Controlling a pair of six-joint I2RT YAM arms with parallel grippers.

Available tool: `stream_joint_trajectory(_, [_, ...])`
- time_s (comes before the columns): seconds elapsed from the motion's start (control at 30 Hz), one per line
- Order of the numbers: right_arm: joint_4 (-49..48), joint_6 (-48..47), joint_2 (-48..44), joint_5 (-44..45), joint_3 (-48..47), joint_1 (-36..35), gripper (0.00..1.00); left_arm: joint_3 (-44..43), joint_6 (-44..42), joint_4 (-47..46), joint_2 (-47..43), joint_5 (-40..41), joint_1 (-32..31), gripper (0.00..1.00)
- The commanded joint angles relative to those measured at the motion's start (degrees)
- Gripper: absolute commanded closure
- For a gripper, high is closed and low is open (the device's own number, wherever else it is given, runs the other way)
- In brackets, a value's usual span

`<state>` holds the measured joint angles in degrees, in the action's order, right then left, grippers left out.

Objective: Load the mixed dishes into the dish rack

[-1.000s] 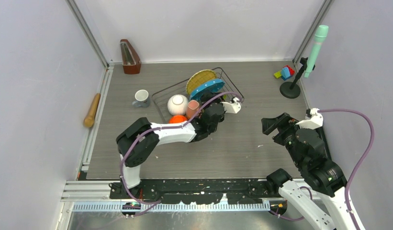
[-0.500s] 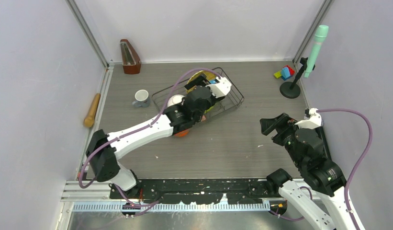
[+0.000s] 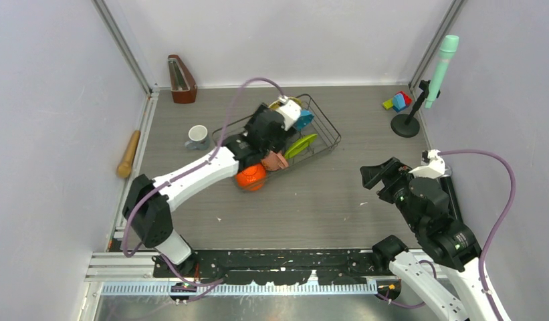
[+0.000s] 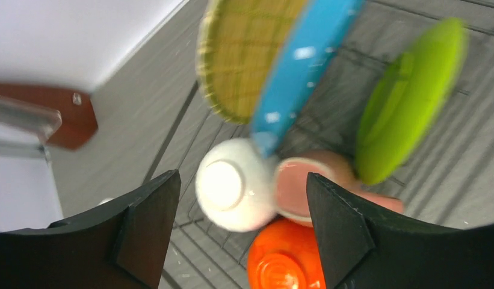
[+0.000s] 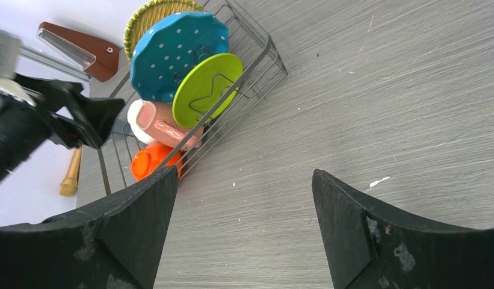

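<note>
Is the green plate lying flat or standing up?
Standing up on its edge. The green plate leans in the wire rack beside the blue plate.

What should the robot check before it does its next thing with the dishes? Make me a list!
1. Left gripper open and holding nothing: ok.
2. Lime green plate standing up inside the dish rack: ok.
3. Small grey-blue mug loaded: not ok. It sits on the table, left of the rack.
4. Right gripper open and empty, away from the rack: ok.
5. Orange bowl fully inside the rack's near end: cannot tell.
</note>
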<state>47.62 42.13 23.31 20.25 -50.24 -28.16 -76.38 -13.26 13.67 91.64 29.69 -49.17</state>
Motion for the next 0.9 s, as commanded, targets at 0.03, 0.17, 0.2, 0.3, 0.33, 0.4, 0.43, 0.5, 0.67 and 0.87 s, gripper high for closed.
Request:
stream_joint_trajectory(0.03, [-1.82,-1.23,2.35,-0.28,-0.82,-0.05,0.12,-2.37,19.31,9.58,-9.42,-4.38,9.72,0.19])
stream_joint_trajectory(0.17, [-2.95,-1.66,3.65,-0.92,-0.45,-0.01,0.12,0.80,27.71,14.17,-13.58,-9.10,18.47,0.20])
stream_joint_trajectory(0.2, [-3.22,-1.71,3.84,-1.27,-0.23,-0.04,0.12,1.59,30.25,14.85,-14.39,-10.28,21.02,0.21])
stream_joint_trajectory(0.3, [-4.52,-1.83,4.73,-1.97,0.09,-0.05,0.12,4.11,35.67,15.35,-16.19,-12.35,28.36,0.24])
stream_joint_trajectory(0.33, [-4.83,-1.84,4.86,-2.34,0.19,-0.05,0.12,4.48,37.10,15.72,-16.44,-12.48,30.61,0.25])
stream_joint_trajectory(0.4, [-5.13,-1.84,5.24,-2.74,0.09,-0.01,0.12,4.49,39.05,16.43,-16.13,-14.01,34.78,0.27])
stream_joint_trajectory(0.43, [-5.15,-1.86,5.36,-2.84,0.16,-0.03,0.12,4.32,39.72,16.47,-15.69,-14.77,36.42,0.27])
stream_joint_trajectory(0.5, [-5.37,-1.75,5.32,-3.04,0.61,-0.05,0.12,3.02,41.89,16.94,-13.38,-14.91,39.15,0.31])
stream_joint_trajectory(0.67, [-5.61,-1.08,4.82,-3.80,1.21,-0.05,0.12,0.00,50.28,19.97,-6.79,-14.06,43.99,0.37])
stream_joint_trajectory(0.87, [-4.41,-0.65,3.02,-3.64,1.68,-0.05,0.12,-0.17,52.78,18.56,-2.02,-10.09,46.34,0.42])
